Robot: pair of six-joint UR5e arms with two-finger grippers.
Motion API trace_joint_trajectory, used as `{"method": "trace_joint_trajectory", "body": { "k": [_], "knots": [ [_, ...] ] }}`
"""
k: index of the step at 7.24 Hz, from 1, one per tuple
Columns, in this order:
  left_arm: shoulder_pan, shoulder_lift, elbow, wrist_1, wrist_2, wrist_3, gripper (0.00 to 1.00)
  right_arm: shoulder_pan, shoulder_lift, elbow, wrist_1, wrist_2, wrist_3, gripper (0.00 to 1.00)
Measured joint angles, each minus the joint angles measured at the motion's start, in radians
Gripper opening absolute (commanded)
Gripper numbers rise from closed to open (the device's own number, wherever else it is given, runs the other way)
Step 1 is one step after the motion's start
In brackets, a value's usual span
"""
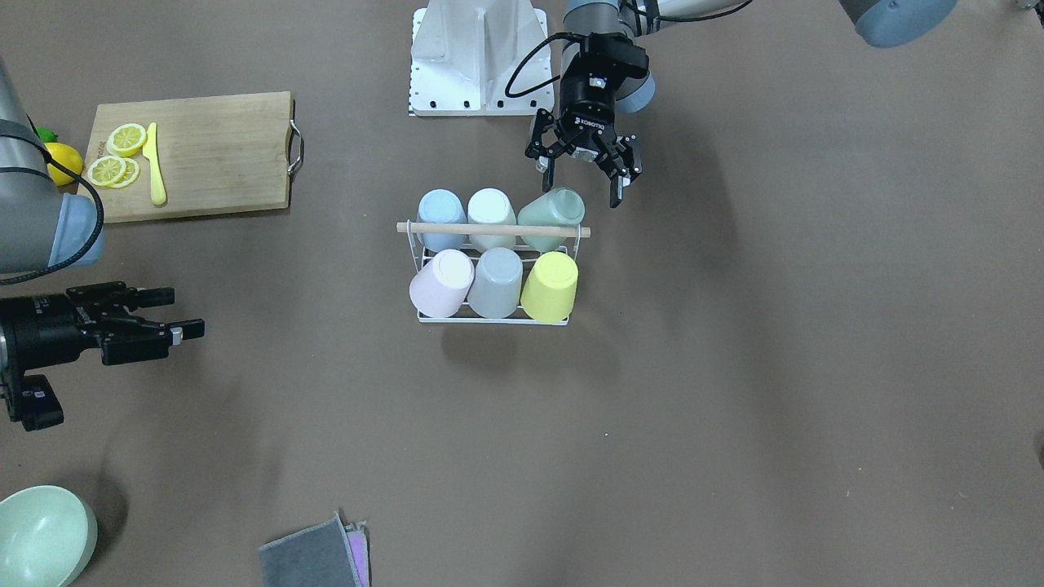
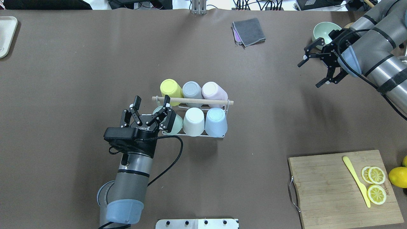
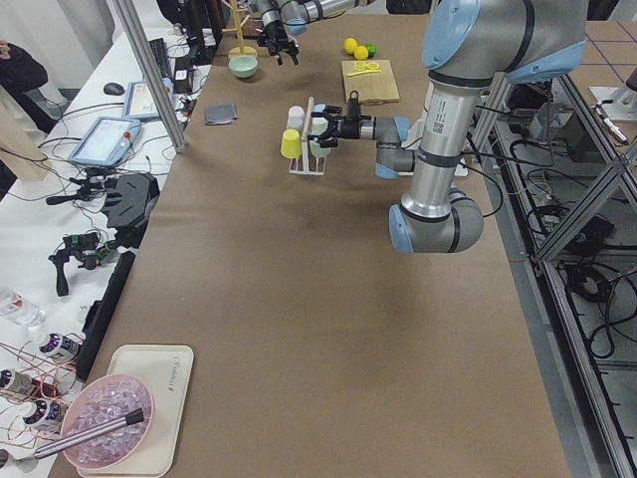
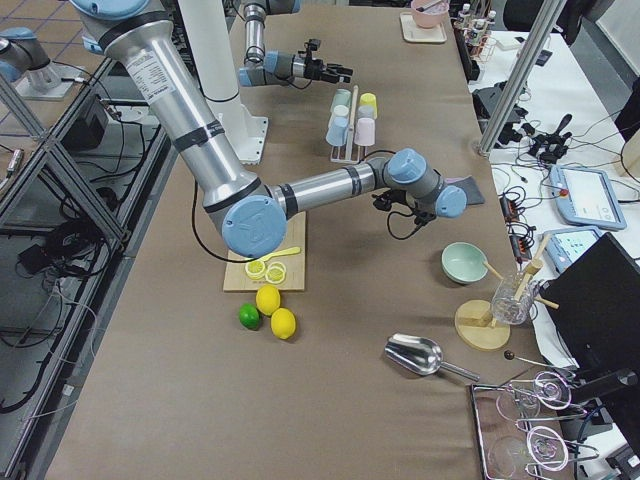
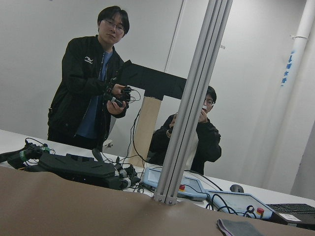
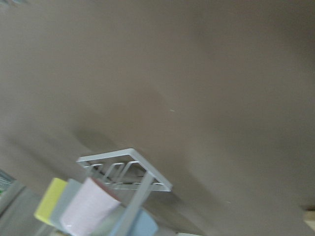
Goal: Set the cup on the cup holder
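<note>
Cup: mint cup [image 1: 555, 210] sits mouth-down and tilted on the end peg of the cup holder [image 1: 489, 320], in the robot-side row, below the wooden rod [image 1: 530, 231].
Left hand [image 1: 582, 186]: held level, fingers spread wide, gripping nothing. Tips are just beside the mint cup; contact can't be told.
Holder: mid-surface [image 1: 734, 367], all six spots filled.
Near row: white cup [image 1: 491, 208] and blue cup [image 1: 440, 208] beside the mint one.
Far row: yellow cup [image 1: 550, 285], grey cup [image 1: 497, 281], pink cup [image 1: 440, 281].
Right hand [image 1: 183, 312]: fingers apart, empty, well apart from the holder.
Far side: green bowl [image 1: 41, 534].
Progress: placement looks done and the cup isn't gripped. Probably only the left arm's pull-back is left.
Risk: the wide fingers could clip the rod or cup.
</note>
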Motion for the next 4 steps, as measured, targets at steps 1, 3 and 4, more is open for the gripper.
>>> {"method": "trace_joint_trajectory", "body": {
  "k": [1,3,4],
  "knots": [
    [-0.046,0.012,-0.037,0.006,-0.019,0.015,0.98,-0.006,-0.033,0.086,0.061,-0.206,0.014,0.99],
    [-0.214,0.045,-0.119,0.015,-0.208,0.092,0.98,-0.018,-0.158,0.259,0.252,-0.528,0.02,0.99],
    [-0.332,0.062,-0.13,0.016,-0.352,0.108,0.98,-0.022,-0.244,0.364,0.362,-0.631,0.017,0.99]
  ]
}}
